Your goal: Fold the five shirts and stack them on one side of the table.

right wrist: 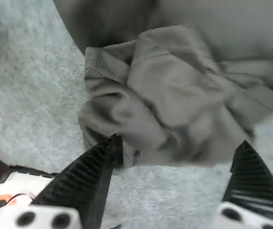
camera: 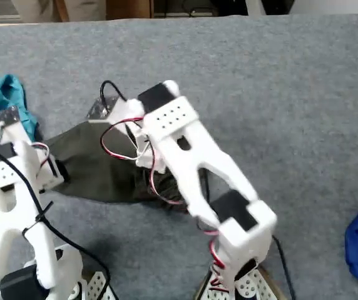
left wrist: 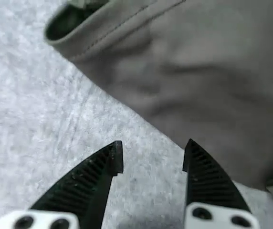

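Grey felt-covered table (camera: 279, 94), dark olive shirt (camera: 91, 178) mid-left, teal shirt (camera: 0, 94) far left, blue shirt (camera: 357, 244) right edge

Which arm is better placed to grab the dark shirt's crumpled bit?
Probably right: the right gripper, jaws open, hangs over the crumple in the dark shirt; the left gripper, open, faces bare table.

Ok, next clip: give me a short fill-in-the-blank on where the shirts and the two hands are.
The left hand and the right hand both have their fingers ____.
The crumpled teal cloth shirt lies on the ____ side of the grey felt table.
The right hand hangs over the bunched dark olive-grey cloth shirt; the bunched blue cloth shirt lies at the table's ____ edge.
Missing: open; left; right.
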Tool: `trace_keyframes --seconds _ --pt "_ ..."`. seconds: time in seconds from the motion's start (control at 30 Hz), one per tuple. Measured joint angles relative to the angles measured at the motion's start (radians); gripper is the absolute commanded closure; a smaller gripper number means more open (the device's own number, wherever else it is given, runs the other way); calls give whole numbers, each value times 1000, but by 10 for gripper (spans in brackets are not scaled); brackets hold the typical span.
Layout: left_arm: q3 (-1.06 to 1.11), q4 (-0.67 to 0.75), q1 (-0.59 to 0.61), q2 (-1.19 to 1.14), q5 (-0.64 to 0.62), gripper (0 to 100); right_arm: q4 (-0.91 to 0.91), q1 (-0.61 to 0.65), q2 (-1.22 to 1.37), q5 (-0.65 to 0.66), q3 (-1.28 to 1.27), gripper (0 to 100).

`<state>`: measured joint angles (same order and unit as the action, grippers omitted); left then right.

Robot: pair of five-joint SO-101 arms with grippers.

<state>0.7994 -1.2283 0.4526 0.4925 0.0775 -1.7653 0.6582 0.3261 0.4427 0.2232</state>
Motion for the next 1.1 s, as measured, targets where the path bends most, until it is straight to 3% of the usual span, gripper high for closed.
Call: trace_keyframes --seconds 0.1,0.3,0.47,0.63,0.87,1.1 --pt "71 112 0 0 0 825 3 0 95 46 0 979" --pt "87 204 -2 0 0 978 2 -44 183 63 84 979" --pt "87 196 -89 0 0 981 2 -141 178 63 160 980" --pt "-57 58 -193 0 -26 981 2 -230 12 63 187 980" --pt "-358 -75 -344 0 -69 980 -3 -491 -299 78 190 980" --pt "-390 -87 -373 0 -69 980 -3 -810 -407 273 97 978"
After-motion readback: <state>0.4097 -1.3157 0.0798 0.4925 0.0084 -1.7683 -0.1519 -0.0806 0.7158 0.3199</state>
